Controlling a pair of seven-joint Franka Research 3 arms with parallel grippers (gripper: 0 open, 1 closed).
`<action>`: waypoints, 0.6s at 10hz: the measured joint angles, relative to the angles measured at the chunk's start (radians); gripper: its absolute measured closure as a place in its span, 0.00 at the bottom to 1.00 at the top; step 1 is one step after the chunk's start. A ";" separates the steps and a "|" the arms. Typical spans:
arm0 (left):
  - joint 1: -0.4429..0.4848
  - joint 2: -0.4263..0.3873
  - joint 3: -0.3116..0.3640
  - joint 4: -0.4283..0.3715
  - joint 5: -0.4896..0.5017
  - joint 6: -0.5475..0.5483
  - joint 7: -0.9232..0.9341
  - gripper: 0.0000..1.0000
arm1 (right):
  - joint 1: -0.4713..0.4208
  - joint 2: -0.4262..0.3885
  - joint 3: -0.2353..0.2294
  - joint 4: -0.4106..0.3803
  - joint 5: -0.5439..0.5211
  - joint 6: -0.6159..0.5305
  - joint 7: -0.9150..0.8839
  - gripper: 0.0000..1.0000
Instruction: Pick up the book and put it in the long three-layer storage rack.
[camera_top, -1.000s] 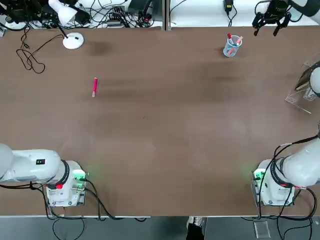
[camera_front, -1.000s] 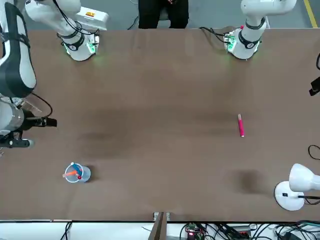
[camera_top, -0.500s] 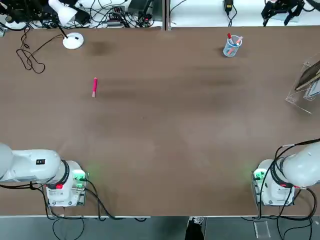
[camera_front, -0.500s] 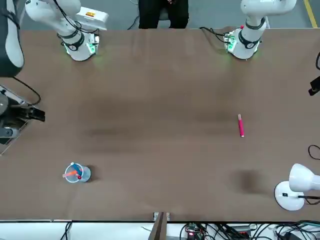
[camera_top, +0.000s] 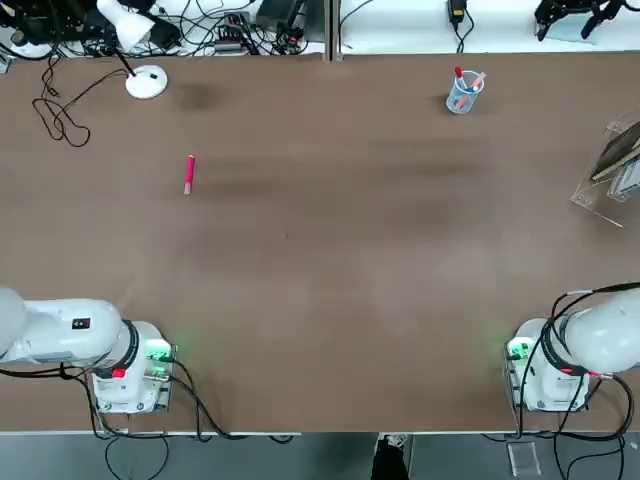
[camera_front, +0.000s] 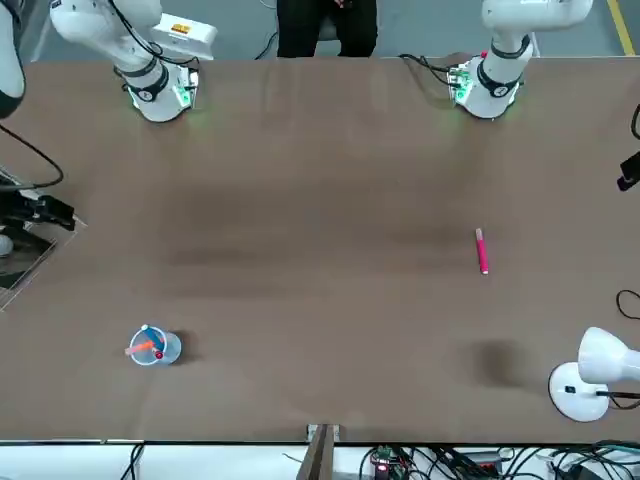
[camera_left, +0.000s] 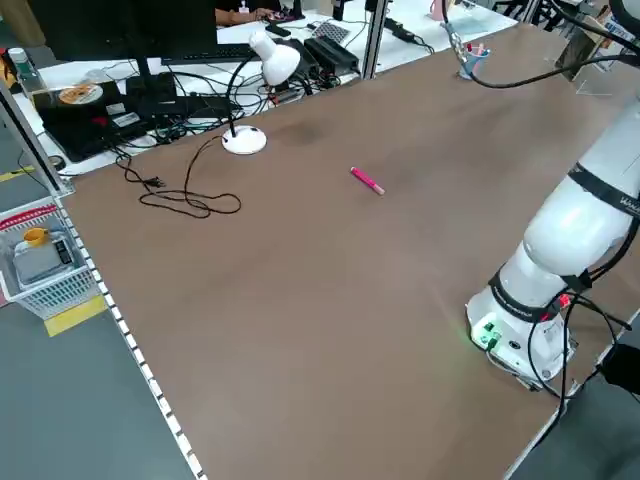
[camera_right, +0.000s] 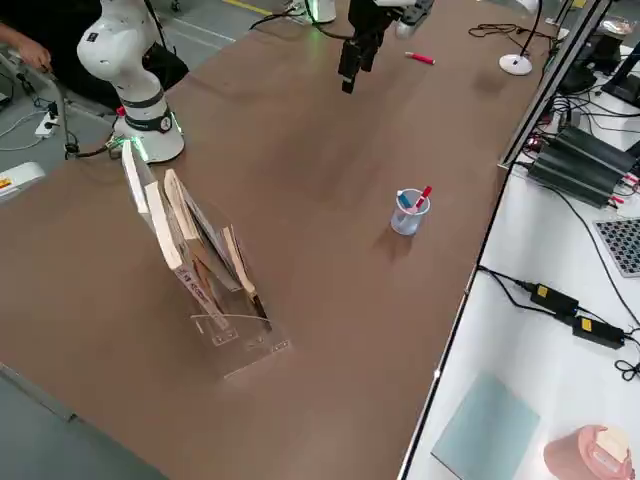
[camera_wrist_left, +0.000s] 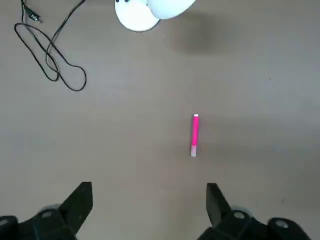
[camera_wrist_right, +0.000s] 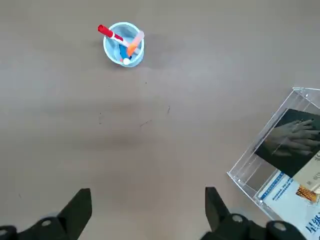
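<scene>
Book (camera_wrist_right: 287, 137) — in clear rack (camera_wrist_right: 245, 167), right wrist view's right edge | right gripper (camera_wrist_right: 148, 212) — bottom, wide, empty | left gripper (camera_wrist_left: 150, 212) — bottom of its view, wide, empty

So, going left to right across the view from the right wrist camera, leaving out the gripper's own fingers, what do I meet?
The cup of pens, then the clear rack at the right edge, with the hand-cover book and other reading matter in it.

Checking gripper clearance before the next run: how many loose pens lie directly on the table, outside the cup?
1. The pink pen lies on the table's left half, nearer the lamp than the cup. The arms may hide others.
</scene>
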 joint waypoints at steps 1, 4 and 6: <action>0.000 0.000 0.000 0.000 0.000 0.000 0.000 0.00 | -0.009 -0.001 0.002 0.000 0.000 0.000 -0.020 0.00; 0.000 0.000 -0.001 0.001 0.000 0.000 0.000 0.00 | -0.071 -0.013 0.037 0.000 -0.001 0.001 -0.084 0.00; 0.000 0.000 -0.001 0.001 0.000 0.000 0.000 0.00 | -0.101 -0.039 0.062 0.005 -0.007 -0.003 -0.097 0.00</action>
